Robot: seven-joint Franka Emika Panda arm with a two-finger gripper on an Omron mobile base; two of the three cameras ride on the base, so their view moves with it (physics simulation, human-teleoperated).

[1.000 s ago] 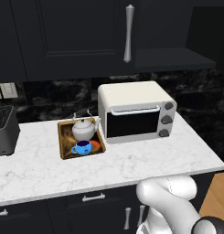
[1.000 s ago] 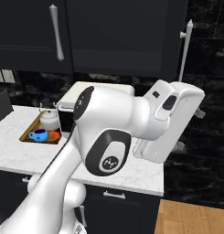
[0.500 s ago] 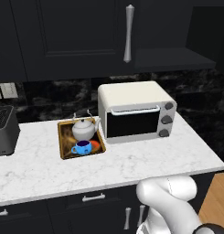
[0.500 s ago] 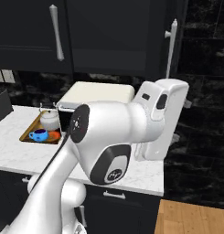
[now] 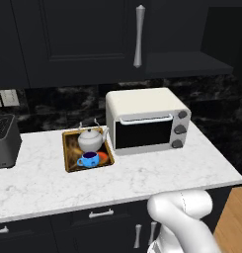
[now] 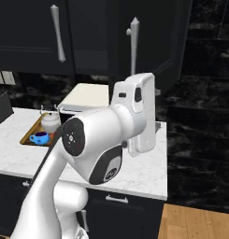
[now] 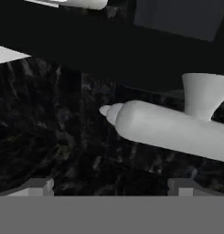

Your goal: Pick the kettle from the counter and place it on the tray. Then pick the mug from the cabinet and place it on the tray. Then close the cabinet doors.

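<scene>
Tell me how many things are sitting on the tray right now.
3. The kettle stands at the back of the tray, near the toaster oven. The blue mug sits in front of the kettle. An orange-red object is partly hidden behind the mug.

Silver kettle [image 5: 90,140] and blue mug [image 5: 88,159] upright on wooden-rimmed tray [image 5: 68,153], marble counter [image 5: 142,178]

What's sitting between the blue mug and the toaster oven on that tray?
Between the mug and the toaster oven, the left base view shows an orange-red object and the tray's rim; the kettle sits behind.
</scene>
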